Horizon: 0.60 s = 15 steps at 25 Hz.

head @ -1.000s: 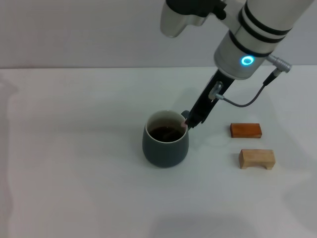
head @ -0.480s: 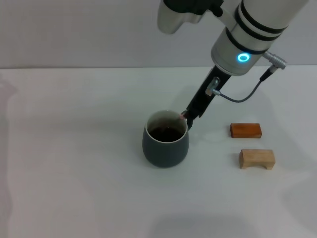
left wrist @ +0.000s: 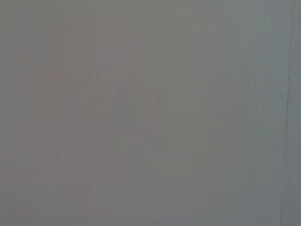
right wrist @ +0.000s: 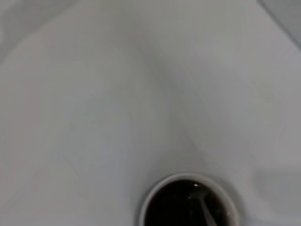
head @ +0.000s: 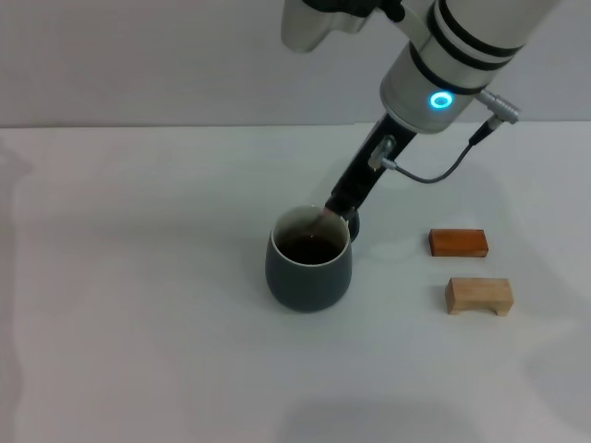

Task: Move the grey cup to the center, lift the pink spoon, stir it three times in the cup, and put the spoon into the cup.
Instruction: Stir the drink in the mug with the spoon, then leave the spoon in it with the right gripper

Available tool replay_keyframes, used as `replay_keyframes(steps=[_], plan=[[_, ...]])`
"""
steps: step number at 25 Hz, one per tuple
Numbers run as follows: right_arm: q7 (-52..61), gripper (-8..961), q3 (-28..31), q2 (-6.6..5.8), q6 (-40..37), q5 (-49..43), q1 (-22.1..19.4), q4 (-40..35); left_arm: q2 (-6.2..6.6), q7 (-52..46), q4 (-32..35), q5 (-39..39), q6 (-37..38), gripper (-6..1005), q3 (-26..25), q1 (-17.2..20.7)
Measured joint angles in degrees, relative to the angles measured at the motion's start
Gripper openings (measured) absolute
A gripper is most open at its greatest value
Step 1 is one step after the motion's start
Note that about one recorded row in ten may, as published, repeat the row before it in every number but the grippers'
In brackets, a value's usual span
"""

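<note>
We see the grey cup (head: 309,261) standing upright near the middle of the white surface (head: 138,323), with dark brown liquid inside its white interior. Our right pincer (head: 338,209) reaches down at a slant from the upper right and sits just over the cup's far right rim, its dark fingers (head: 349,194) clamped on the pink spoon (head: 320,220). Only a short pale stretch of the spoon shows below the fingers in the head view, angled into the cup; in the right wrist view its metal neck dips into the dark liquid, and the cup's rim fills the lower edge of that view. To the right of the cup, well apart from it, lie a flat reddish-brown wooden block (head: 457,242) and, just nearer to us, a small tan wooden block (head: 478,295); the two blocks sit close together without touching. Our left pincer is out of sight, and its wrist view shows only a plain grey field.
</note>
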Motion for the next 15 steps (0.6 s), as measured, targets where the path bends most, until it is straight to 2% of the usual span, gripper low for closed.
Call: replay_keyframes(steps=[5,10,15], plan=[[0.1,159,-0.3,0.19,1.5,-1.8,0.5,0.0,0.00,0.0,0.0,0.0,0.0,-1,-0.1,0.0],[-0.9,160,0.1,0.37,3.8,1.4,0.9,0.3,0.00,0.0,0.0,0.0,0.1,-1,-0.1,0.0],[-0.9,159,0.2,0.35,0.9,1.6,1.0,0.1,0.00,-0.1,0.0,0.0,0.1,-1,-0.2,0.0]])
